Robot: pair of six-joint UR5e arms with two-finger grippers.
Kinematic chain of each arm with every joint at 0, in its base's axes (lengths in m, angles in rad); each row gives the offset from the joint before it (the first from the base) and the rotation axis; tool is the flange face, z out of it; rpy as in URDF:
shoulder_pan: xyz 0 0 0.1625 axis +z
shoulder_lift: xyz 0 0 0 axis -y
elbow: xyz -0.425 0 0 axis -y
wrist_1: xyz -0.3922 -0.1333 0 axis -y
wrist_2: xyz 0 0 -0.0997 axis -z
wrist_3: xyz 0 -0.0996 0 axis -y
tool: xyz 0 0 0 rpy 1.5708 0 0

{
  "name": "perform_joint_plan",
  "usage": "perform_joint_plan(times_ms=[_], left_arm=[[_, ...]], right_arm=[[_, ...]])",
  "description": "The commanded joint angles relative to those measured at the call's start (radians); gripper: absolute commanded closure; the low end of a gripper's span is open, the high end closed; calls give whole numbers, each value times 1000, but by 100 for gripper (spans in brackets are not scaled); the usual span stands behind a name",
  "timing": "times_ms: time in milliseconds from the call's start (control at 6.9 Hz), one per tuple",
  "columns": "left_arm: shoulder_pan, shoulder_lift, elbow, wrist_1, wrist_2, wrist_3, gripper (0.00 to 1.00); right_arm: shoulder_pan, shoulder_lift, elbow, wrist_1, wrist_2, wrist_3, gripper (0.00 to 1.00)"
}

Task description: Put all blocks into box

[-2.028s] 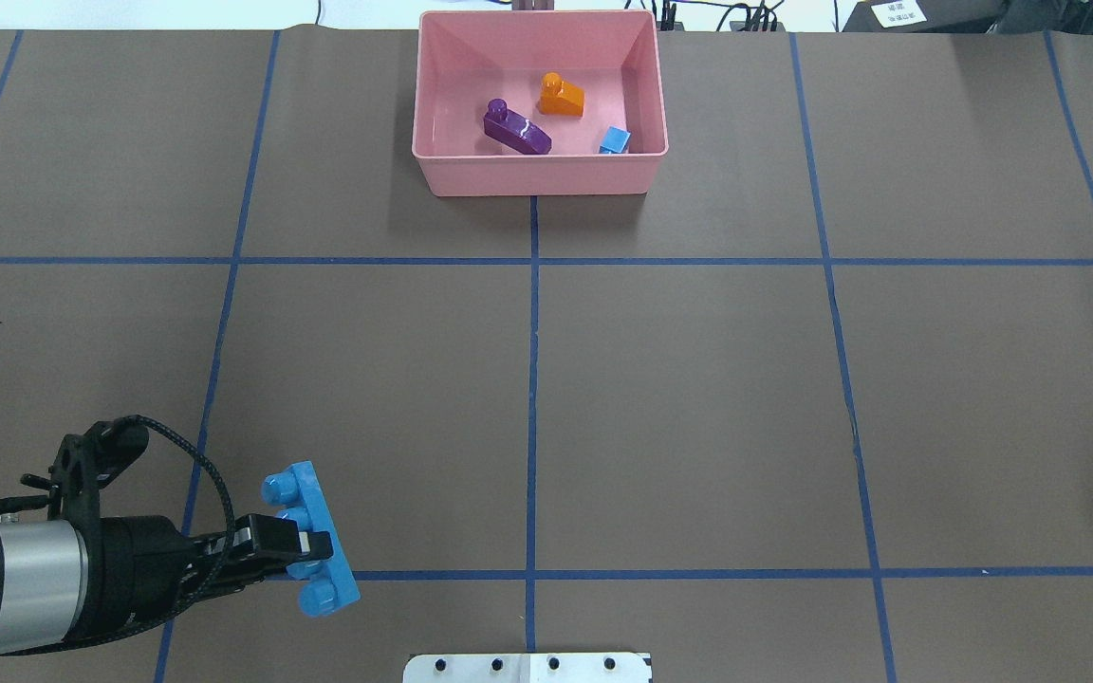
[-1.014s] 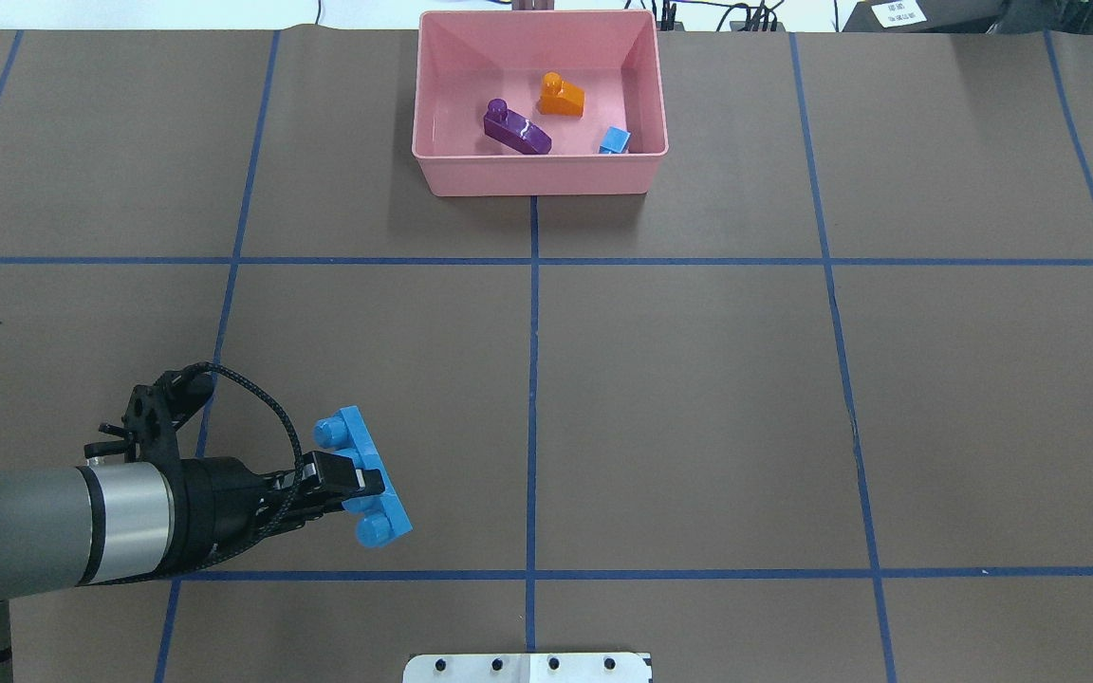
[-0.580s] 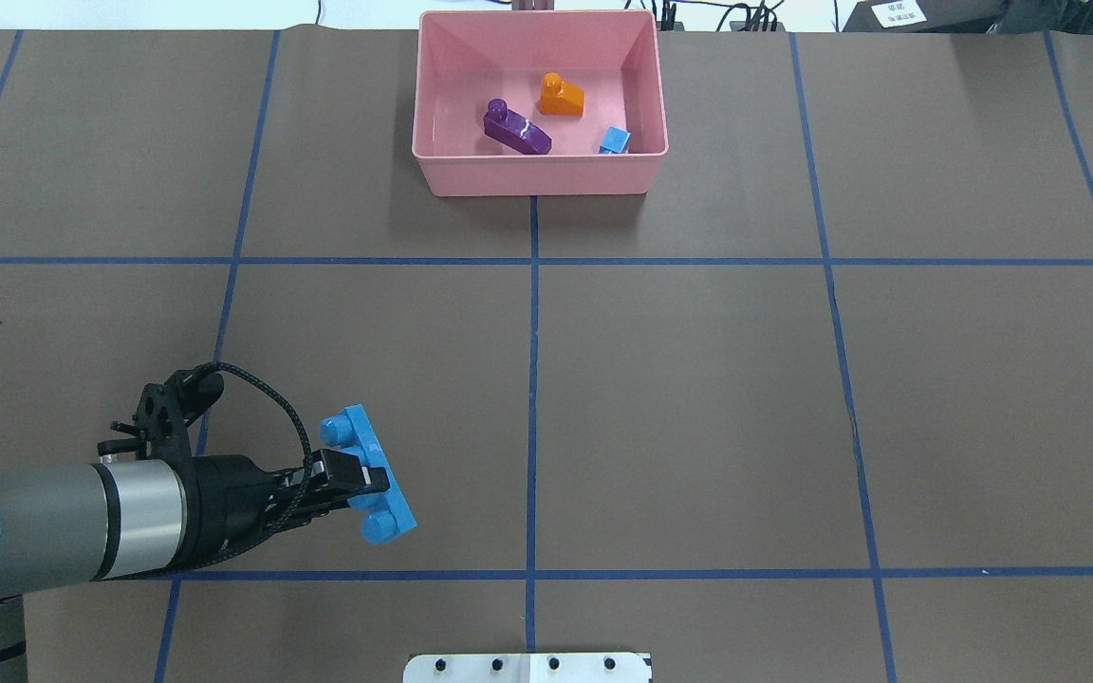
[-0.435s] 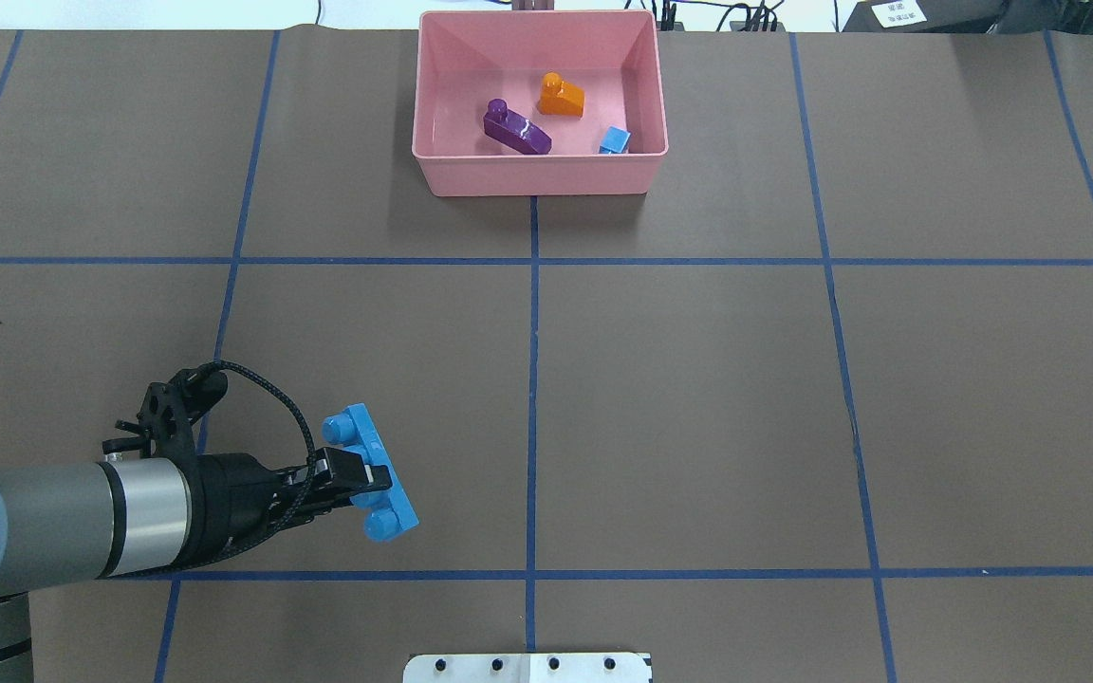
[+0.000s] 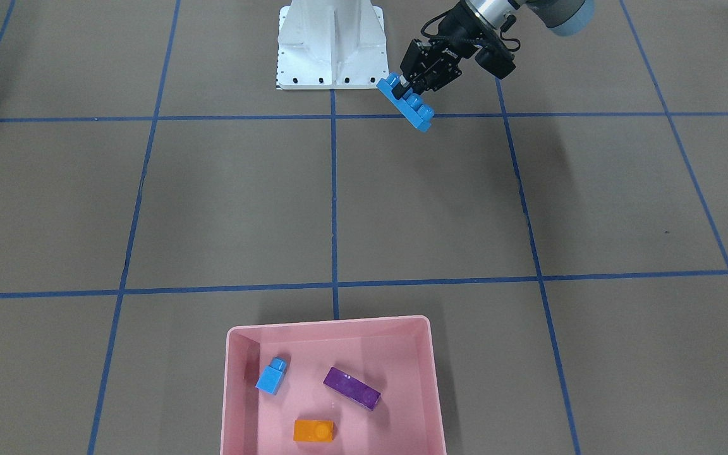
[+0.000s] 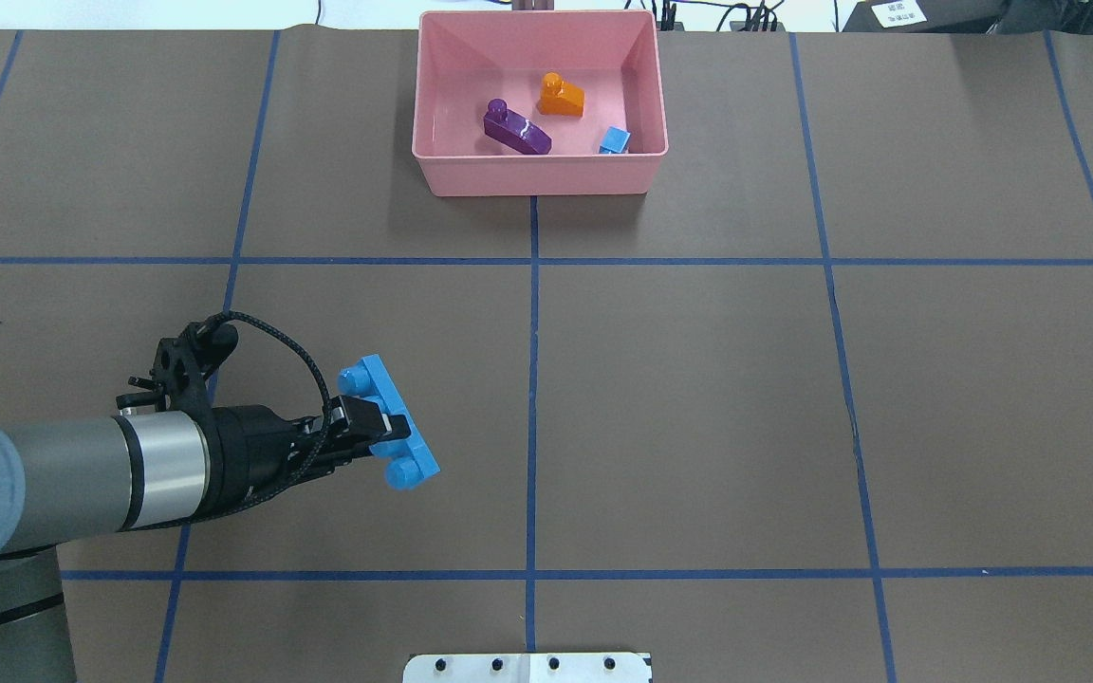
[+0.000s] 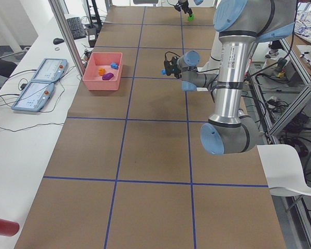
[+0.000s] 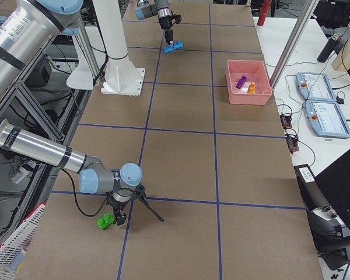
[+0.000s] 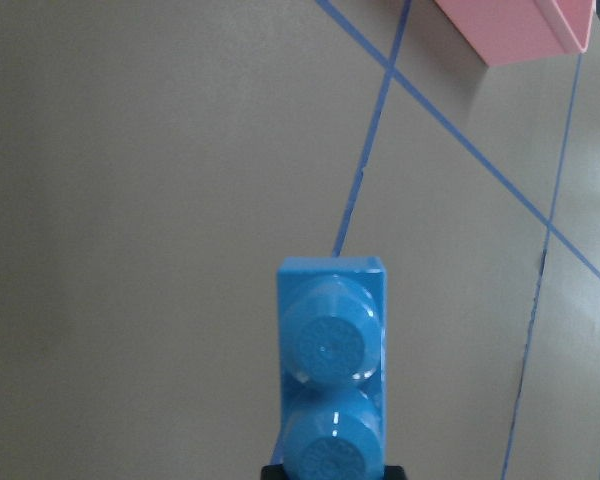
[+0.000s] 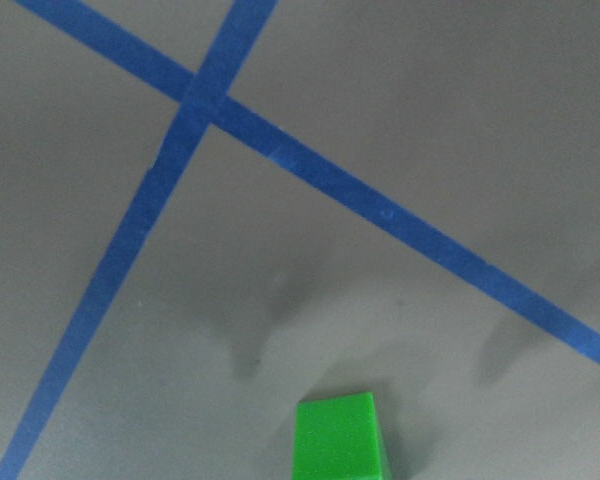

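Observation:
My left gripper (image 6: 371, 429) is shut on the long blue four-stud block (image 6: 387, 433) and holds it above the table, well short of the pink box (image 6: 537, 176). The block also shows in the front view (image 5: 409, 105) and the left wrist view (image 9: 332, 380). In the box lie the purple block (image 6: 515, 130), the orange block (image 6: 561, 97) and the small blue block (image 6: 614, 140). The green block (image 8: 107, 221) lies on the table at the far right end, right beside my right gripper (image 8: 119, 219); I cannot tell whether that gripper is open. The block shows in the right wrist view (image 10: 342, 438).
The white pedestal base (image 5: 331, 44) stands at the robot's side of the table, close to the left gripper. Blue tape lines cross the brown table. Control pendants (image 7: 41, 83) lie on a side table beyond the box.
My left gripper has carried the long blue block forward and to the right, toward the box. The blocks in the box have not moved.

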Motion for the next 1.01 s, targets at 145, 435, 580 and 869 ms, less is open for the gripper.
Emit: perform_joint_plan(times_ms=[145,435,580,869], left_arm=[[-103,-73,50,33,-21,0,100],[-113,-150,98,50,-37,-6,100],[-116,-224,137,50,-34,-15,100],[-149,-319,213,50,-28,-36,100]], right_arm=[[-54,1,-36,0,1,9,42],[-87,12,-33,2,-65,9,100],[-84,7,-22,2,-67,8,100],[-44,-78,71,0,-71,-4,100]])
